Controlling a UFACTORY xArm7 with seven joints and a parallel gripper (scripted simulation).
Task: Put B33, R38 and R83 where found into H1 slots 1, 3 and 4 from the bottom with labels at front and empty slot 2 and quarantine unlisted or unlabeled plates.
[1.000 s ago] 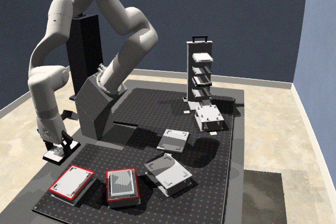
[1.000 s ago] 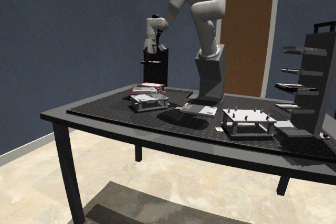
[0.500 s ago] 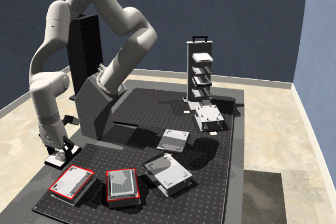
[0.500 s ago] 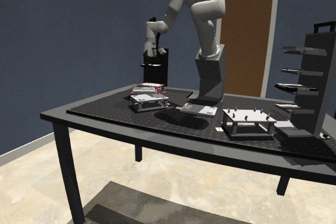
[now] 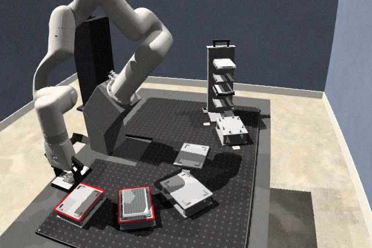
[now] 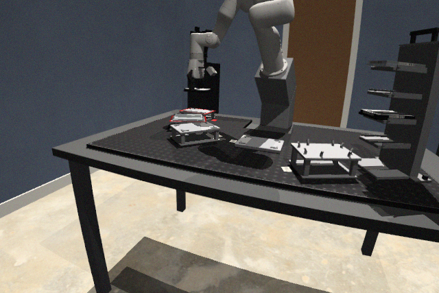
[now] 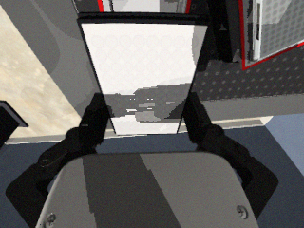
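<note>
My gripper (image 5: pixel 72 171) is shut on a white plate (image 5: pixel 67 178) with a dark rim, gripping its two long sides. It holds the plate level in the air at the table's left edge, just behind the empty red-framed quarantine nest (image 5: pixel 79 200). In the wrist view the plate (image 7: pixel 142 71) lies between the fingers. The other red-framed nest (image 5: pixel 135 204) holds a plate with a well grid. The hotel H1 (image 5: pixel 220 80) stands at the back; a white plate (image 5: pixel 224 63) sits in its top slot and a dark plate (image 5: pixel 224 89) in the second slot from the bottom.
A raised nest with pins (image 5: pixel 231 129) stands in front of the hotel. A flat nest (image 5: pixel 192 155) lies mid-table and a raised nest (image 5: pixel 186 192) beside the quarantine nests. The arm's grey pedestal (image 5: pixel 104 119) and a black column (image 5: pixel 93 56) stand at the back left.
</note>
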